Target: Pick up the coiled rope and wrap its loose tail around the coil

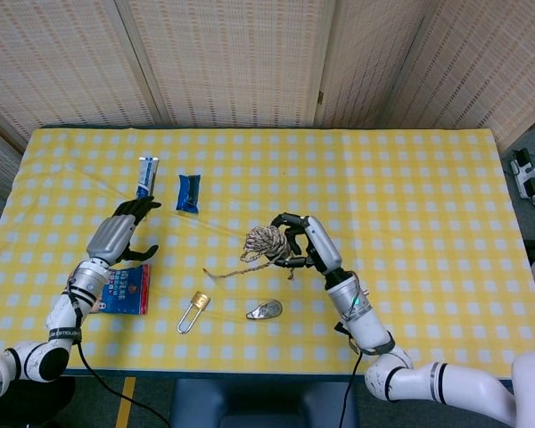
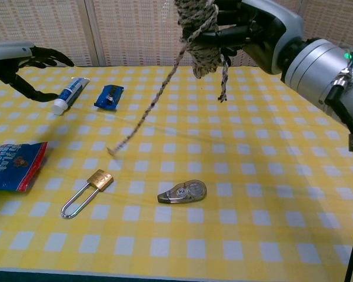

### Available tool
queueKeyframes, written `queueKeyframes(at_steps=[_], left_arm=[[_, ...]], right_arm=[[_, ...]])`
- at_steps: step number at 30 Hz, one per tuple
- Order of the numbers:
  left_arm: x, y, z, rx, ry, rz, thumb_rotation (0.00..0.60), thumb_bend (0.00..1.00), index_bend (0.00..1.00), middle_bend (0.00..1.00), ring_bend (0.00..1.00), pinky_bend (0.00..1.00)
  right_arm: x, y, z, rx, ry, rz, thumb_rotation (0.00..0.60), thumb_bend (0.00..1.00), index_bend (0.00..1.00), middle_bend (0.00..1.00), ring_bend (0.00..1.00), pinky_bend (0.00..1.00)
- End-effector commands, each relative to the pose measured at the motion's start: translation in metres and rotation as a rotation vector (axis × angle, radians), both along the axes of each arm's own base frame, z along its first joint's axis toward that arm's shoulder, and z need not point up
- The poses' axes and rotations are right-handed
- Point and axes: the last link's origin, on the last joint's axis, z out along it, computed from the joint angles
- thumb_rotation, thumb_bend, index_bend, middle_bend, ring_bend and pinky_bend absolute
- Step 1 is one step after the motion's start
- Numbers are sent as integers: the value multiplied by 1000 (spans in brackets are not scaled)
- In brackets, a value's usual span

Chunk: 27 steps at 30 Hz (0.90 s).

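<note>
My right hand [image 1: 305,242] [image 2: 250,28] grips the coiled rope [image 1: 266,241] [image 2: 200,32] and holds it above the middle of the table. The rope's loose tail [image 1: 230,265] [image 2: 146,111] hangs free, slanting down to the left, its end near the cloth above the padlock. A short second end [image 2: 223,76] dangles under the coil. My left hand [image 1: 118,236] [image 2: 20,61] is open with fingers spread, off to the left near the toothpaste tube, holding nothing.
On the yellow checked cloth lie a toothpaste tube [image 1: 147,172] [image 2: 70,94], a small blue packet [image 1: 188,192] [image 2: 109,97], a red-and-blue snack bag [image 1: 125,289] [image 2: 12,165], a brass padlock [image 1: 194,310] [image 2: 88,191] and a tape dispenser [image 1: 264,309] [image 2: 182,191].
</note>
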Motion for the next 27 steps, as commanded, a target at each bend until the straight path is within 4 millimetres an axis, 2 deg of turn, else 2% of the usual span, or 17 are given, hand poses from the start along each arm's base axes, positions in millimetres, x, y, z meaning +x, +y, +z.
queueKeyframes(at_steps=[1, 10, 18, 21, 27], left_arm=[[-17, -10, 5, 51, 7, 14, 600, 339, 136, 62, 42, 0], [-72, -43, 37, 207, 95, 66, 600, 339, 206, 62, 42, 0], [-109, -87, 64, 323, 116, 119, 600, 339, 216, 62, 54, 0], [-116, -108, 68, 335, 135, 122, 600, 340, 218, 62, 56, 0], [-118, -143, 72, 358, 121, 123, 600, 339, 226, 62, 59, 0]], right_arm=[[-3, -4, 8, -11, 28, -49, 600, 785, 961, 790, 893, 792], [-20, -6, 22, -10, 58, -103, 600, 785, 960, 791, 897, 792], [-32, -6, 35, -13, 57, -131, 600, 786, 961, 791, 896, 791], [-36, -6, 39, -16, 55, -137, 600, 785, 961, 790, 892, 792], [-41, -3, 43, -12, 46, -140, 600, 785, 960, 791, 893, 792]])
